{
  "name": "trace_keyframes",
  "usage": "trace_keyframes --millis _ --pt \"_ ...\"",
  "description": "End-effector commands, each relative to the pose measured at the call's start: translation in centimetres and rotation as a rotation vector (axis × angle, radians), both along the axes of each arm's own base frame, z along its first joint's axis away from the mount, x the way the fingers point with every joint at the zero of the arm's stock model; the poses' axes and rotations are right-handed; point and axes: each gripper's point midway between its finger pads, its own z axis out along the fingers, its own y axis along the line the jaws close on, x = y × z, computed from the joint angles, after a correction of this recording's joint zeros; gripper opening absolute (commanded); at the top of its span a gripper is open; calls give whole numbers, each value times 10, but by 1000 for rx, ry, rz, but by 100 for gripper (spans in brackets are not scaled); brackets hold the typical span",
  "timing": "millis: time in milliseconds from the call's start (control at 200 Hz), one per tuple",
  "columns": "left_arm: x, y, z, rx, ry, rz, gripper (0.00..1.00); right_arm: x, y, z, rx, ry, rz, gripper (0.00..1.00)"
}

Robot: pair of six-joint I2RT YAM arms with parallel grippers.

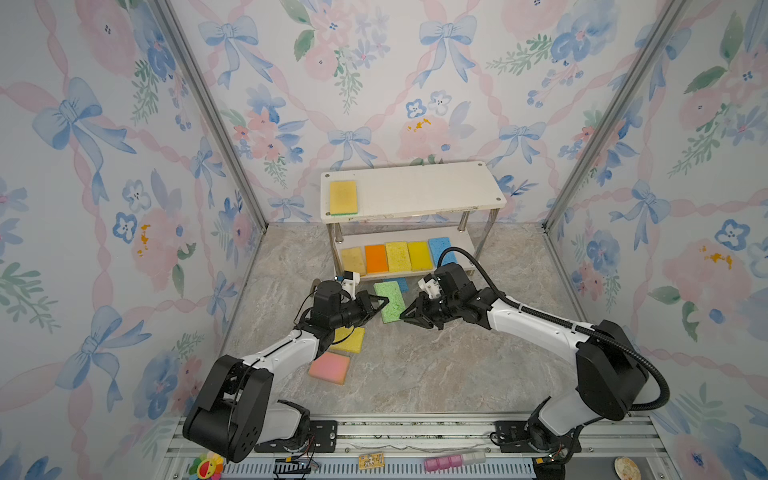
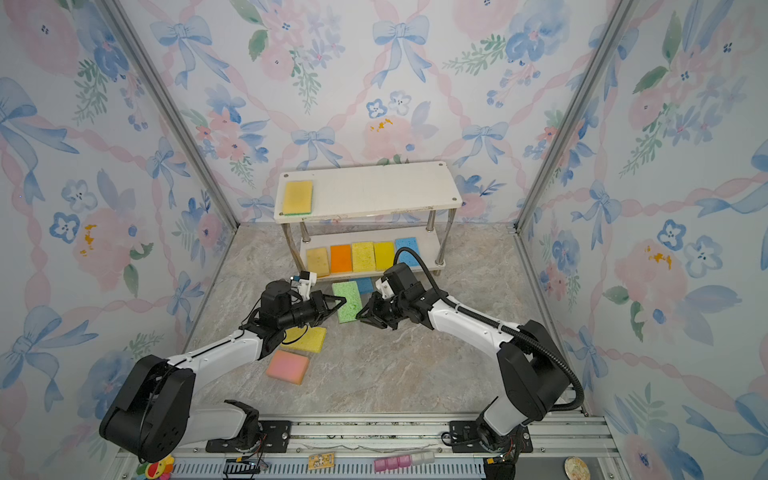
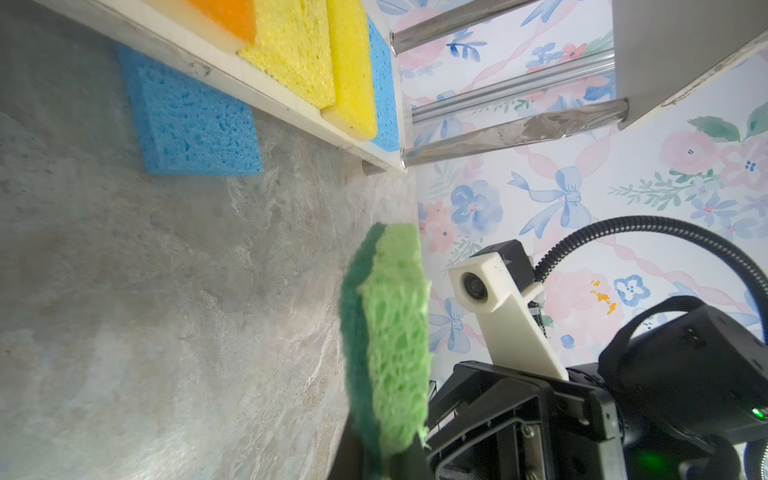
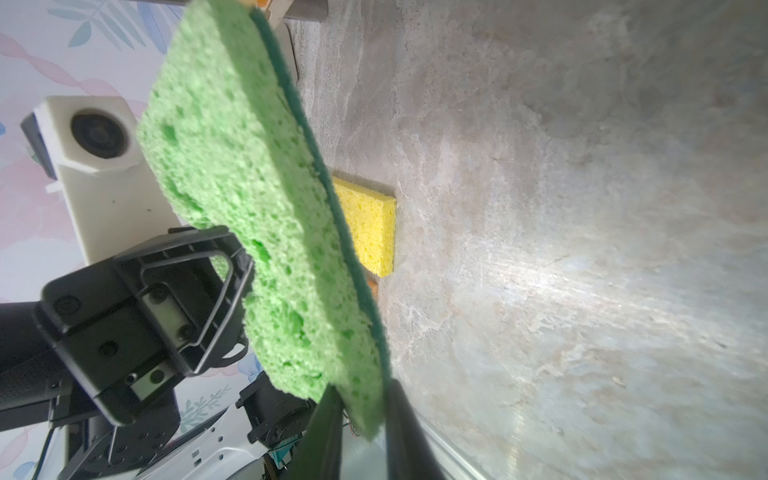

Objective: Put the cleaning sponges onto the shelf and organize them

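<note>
Already stored on the white two-tier shelf with metal posts (image 1: 415, 191): one yellow sponge with green underside (image 1: 343, 197) at the left end of the upper board, plus a row of five porous sponges (image 1: 398, 256) on the lower board (tan-yellow, orange, two yellow, blue). Left to place: four. Lying on the marble-patterned table (image 1: 457, 365): a blue porous sponge (image 1: 402, 284) just before the shelf, a yellow porous sponge (image 1: 351, 338) partly under the left arm, and a pink flat sponge (image 1: 329, 368) nearer the base. Held in the air before the lower board: the green rectangular sponge (image 1: 390, 301), pinched on one side by the left gripper (image 1: 380, 302) with jaws narrow on it, and at the opposite corner by the right gripper (image 1: 405, 315), jaws pressed on both faces. Probably a handover. Shown only in the wrist views: the dark green scouring layer under the green sponge (image 4: 249, 187), and the blue porous sponge (image 3: 191, 124) nearly whole, half hidden in both top views. Shown only from the top: the upper-board sponge.
</note>
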Motion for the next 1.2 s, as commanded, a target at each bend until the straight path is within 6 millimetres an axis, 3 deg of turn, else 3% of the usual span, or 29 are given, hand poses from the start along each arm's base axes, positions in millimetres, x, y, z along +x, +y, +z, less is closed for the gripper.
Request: trace_keyframes --millis 0,190,340,725,845,945,1195 --pt "-4 0 5 -17 -16 -12 1 -1 4 1 10 -12 12 16" --pt "-4 0 5 -18 -11 -9 2 -1 3 2 6 -17 13 8" --pt "-3 0 2 -18 -1 -6 8 -1 2 2 -7 -23 14 4" --pt "-3 -1 -2 -21 22 -11 49 1 0 1 -32 -41 15 1" --pt "-4 0 -1 -23 21 -7 72 3 -1 0 -34 -42 12 1" --pt "-4 0 1 -28 19 -4 97 4 -3 -2 -37 -37 7 1" --pt "-6 17 13 -38 -15 54 98 8 -10 -1 -76 -53 13 1"
